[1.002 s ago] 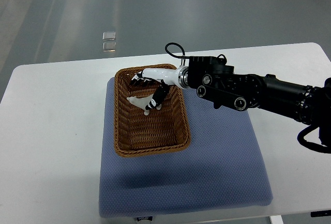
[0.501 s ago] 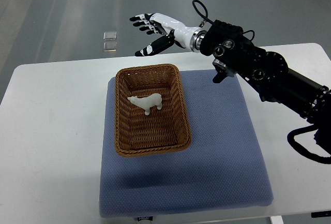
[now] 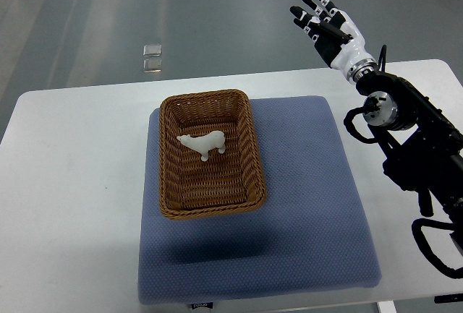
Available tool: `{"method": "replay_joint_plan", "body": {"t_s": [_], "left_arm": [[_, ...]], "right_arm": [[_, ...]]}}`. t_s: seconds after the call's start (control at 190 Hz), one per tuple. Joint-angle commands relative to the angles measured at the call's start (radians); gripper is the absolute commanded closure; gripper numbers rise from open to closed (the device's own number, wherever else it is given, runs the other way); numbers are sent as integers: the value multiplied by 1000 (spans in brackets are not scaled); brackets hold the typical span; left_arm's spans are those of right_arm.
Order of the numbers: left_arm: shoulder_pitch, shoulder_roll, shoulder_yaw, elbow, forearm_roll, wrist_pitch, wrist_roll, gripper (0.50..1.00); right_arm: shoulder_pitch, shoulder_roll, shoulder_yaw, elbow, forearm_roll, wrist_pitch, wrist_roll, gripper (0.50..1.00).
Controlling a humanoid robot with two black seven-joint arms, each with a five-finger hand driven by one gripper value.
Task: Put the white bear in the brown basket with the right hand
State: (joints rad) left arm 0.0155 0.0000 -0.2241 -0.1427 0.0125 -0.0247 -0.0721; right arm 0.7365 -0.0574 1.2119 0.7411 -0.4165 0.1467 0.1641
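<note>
white bear (image 3: 205,143) lies inside brown basket (image 3: 173,204), task looks done; right hand (image 3: 327,25) spread, empty, well beyond the basket.

The bear figurine (image 3: 205,143) lies in the wicker basket (image 3: 210,154), toward its 12 o'clock end. The basket sits on the pad (image 3: 289,212), at the pad's 10 o'clock corner; the pad lies on the table (image 3: 72,183). The right hand (image 3: 329,27) hangs at the basket's 2 o'clock, well apart

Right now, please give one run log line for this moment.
bear: in basket | right hand: open, raised beyond table | left: not visible
</note>
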Motion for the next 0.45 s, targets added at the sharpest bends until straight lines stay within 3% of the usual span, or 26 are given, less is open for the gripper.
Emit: {"method": "replay_joint_plan", "body": {"t_s": [0.0,0.253,0.448], "left_arm": [[0,0,0,0,0,0,0,500],[0,0,0,2,0,0,0,500],[0,0,0,0,0,0,0,500]], "right_arm": [[-42,-2,1,0,151,8,5,574],[-66,11,3,1,225,8,54,574],[-71,10,3,4,223,5,57,572]]}}
